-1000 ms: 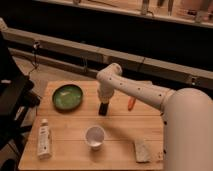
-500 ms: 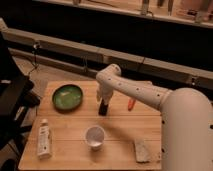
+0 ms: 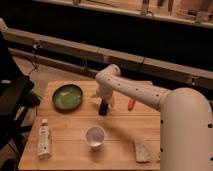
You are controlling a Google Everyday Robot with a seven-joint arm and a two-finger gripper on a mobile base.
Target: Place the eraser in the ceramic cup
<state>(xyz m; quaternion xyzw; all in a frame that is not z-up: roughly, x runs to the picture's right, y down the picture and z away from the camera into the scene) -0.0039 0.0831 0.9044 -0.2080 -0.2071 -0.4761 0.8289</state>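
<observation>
Wooden table (image 3: 65, 142) is carrying the ceramic cup (image 3: 94, 136). Just behind the cup, the gripper (image 3: 103, 102) is hovering at the eraser (image 3: 103, 110); it is not clamping the block. Pickup seems underway, and the next move is calling for closing the open fingers on the block.

Count on the wooden table (image 3: 65, 150), 1 table total:
- 1 green round plate (image 3: 67, 96)
- 1 white ceramic cup (image 3: 94, 136)
- 1 dark eraser (image 3: 103, 110)
- 1 orange stick (image 3: 131, 104)
- 1 pale grey rect. pad (image 3: 141, 150)
- 1 white tube w/ label (image 3: 44, 140)

That's 6 loose items, 1 of each kind, no dupes. Plus 1 robot arm (image 3: 135, 92) w/ 1 gripper (image 3: 104, 103), low over table centre, right at the eraser, btw plate & stick.
</observation>
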